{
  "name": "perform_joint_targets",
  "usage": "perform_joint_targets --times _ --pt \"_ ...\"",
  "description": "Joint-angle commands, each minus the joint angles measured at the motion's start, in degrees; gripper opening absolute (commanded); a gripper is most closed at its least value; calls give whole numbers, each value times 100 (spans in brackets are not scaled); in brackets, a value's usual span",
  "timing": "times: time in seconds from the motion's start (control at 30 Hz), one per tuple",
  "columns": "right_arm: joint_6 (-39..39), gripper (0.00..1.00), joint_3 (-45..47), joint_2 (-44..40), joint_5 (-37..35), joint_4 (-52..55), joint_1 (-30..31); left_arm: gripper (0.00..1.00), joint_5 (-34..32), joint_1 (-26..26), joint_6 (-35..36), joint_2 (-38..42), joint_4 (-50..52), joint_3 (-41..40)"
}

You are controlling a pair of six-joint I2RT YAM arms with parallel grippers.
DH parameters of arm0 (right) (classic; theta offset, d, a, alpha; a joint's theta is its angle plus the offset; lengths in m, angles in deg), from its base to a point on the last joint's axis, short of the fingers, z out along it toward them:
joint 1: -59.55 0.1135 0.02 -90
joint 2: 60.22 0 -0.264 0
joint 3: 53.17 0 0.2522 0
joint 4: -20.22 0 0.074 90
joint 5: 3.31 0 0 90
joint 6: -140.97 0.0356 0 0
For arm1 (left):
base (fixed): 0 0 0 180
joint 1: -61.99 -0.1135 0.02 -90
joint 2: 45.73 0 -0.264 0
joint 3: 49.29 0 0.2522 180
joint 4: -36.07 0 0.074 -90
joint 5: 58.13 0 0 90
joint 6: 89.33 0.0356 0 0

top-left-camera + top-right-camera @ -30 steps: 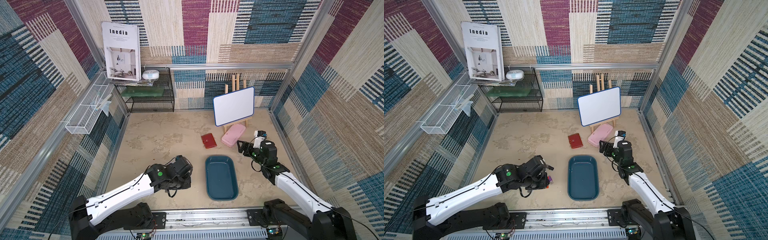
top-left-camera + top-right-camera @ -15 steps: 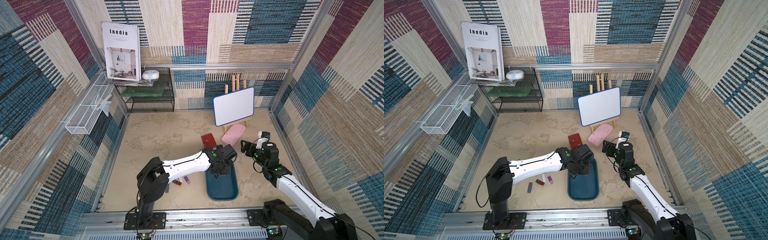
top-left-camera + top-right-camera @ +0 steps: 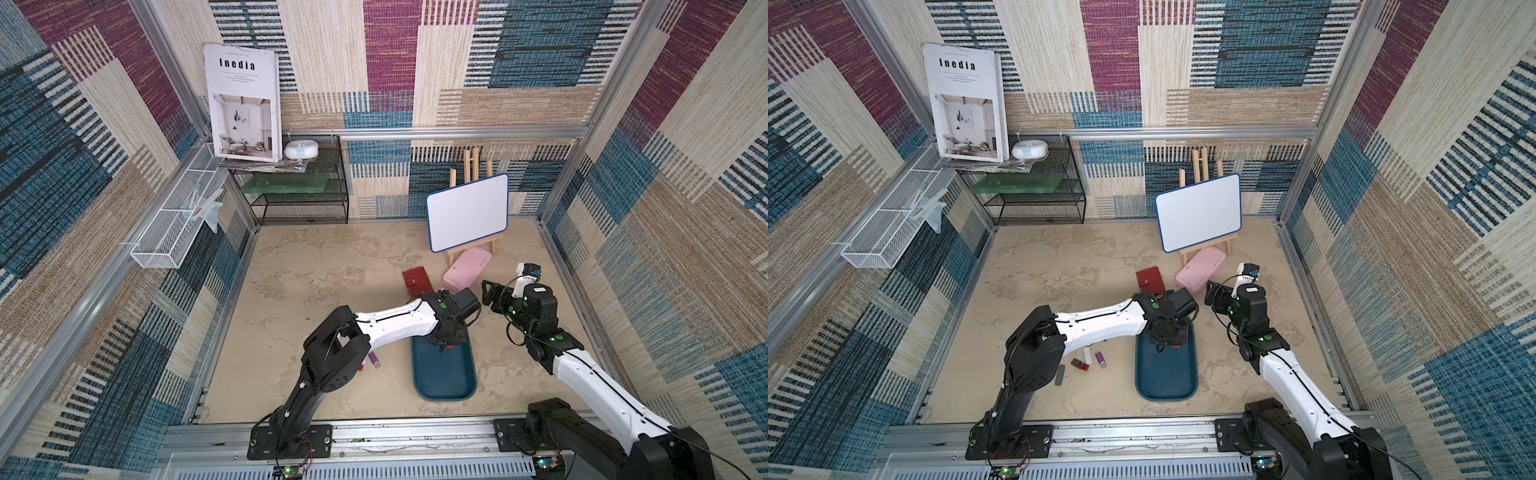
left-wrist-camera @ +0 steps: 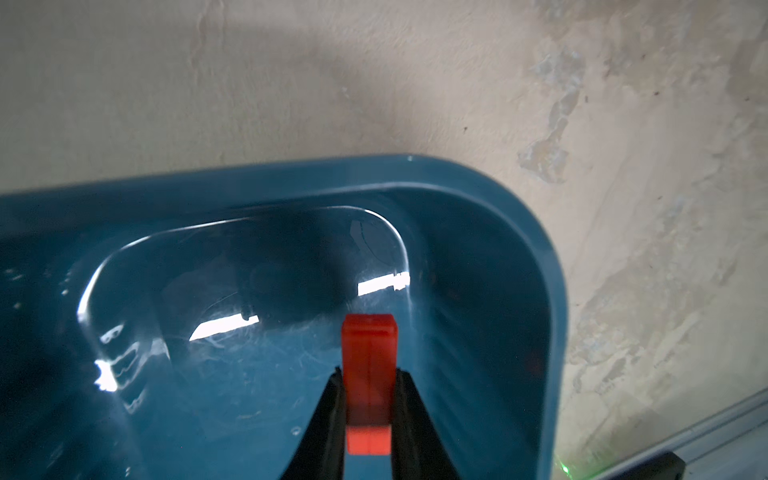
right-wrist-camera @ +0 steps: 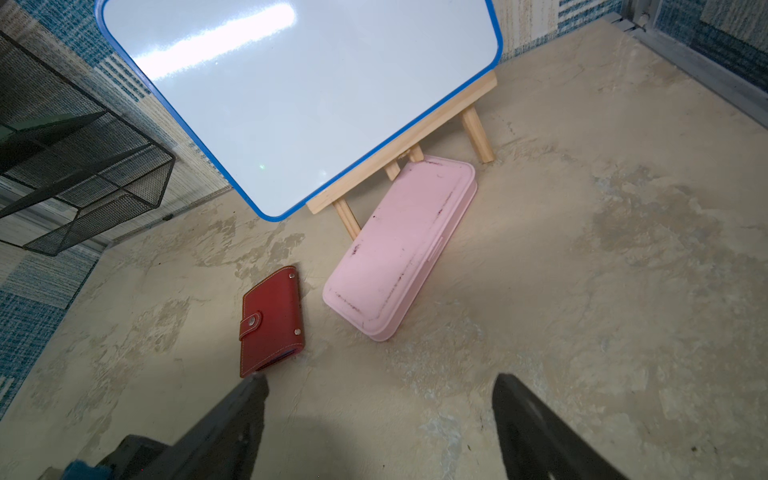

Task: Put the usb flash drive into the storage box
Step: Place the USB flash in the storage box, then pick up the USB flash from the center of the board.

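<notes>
- Workspace: I see a beige mottled floor (image 3: 316, 291) enclosed by woven patchwork walls (image 3: 124, 208).
- Box (image 3: 444, 376): it lies on the near half of the floor, right of centre, with its long side running near to far.
- Left gripper (image 4: 368, 374): the fingers are clamped on a red drive (image 4: 368, 353), which juts out past the fingertips.
- Drive position: it hangs over the inside of the box at the far end, close to a rounded corner. I cannot tell whether it touches the box bottom.
- Right gripper (image 5: 380, 380): the fingers stand wide apart with nothing between them, over bare floor just right of the box's far end.
- Left of the box: in a top view, a purple stick (image 3: 1100, 358) and a grey stick (image 3: 1061, 374) lie on the floor.
- Beyond the box: a red wallet (image 5: 272, 322), a pink case (image 5: 399, 253) to its right, and behind them a whiteboard (image 5: 299, 95) on a wooden easel (image 5: 473, 129).
</notes>
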Motion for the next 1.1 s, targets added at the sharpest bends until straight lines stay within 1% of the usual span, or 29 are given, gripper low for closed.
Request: perform_joint_targets --times 0.0,0.27,0.47,0.53,0.63,0.73,0.8,0.87,0.93,1.0,1.07 --pt "20 89 2 29 -17 -57 6 7 150 -14 -18 -119 -98 59" --pt "28 89 2 75 21 -67 6 26 192 -15 65 -189 -62 168" --pt "29 89 2 127 47 -99 6 42 153 -7 205 32 69 168" --pt "29 89 2 146 39 -101 4 44 136 1 266 127 151 170" --pt "12 89 -15 164 30 -88 -1 44 186 -2 383 387 208 78" --pt "-4 89 -25 92 53 -58 6 44 25 -16 670 1068 213 -334" --pt "-14 89 -6 28 122 -68 5 44 -292 -69 897 1842 346 -804" --pt "-46 88 -61 -21 226 -31 6 44 -519 -251 1082 2613 534 -1358" --pt "-89 87 -180 -65 272 93 27 49 -637 -605 1133 3444 736 -2017" --pt "-155 86 -442 -74 455 355 65 51 -556 -1192 1234 4356 864 -2736" --pt "-169 81 -764 -30 550 664 192 53 -390 -1825 1406 5156 1071 -3291"
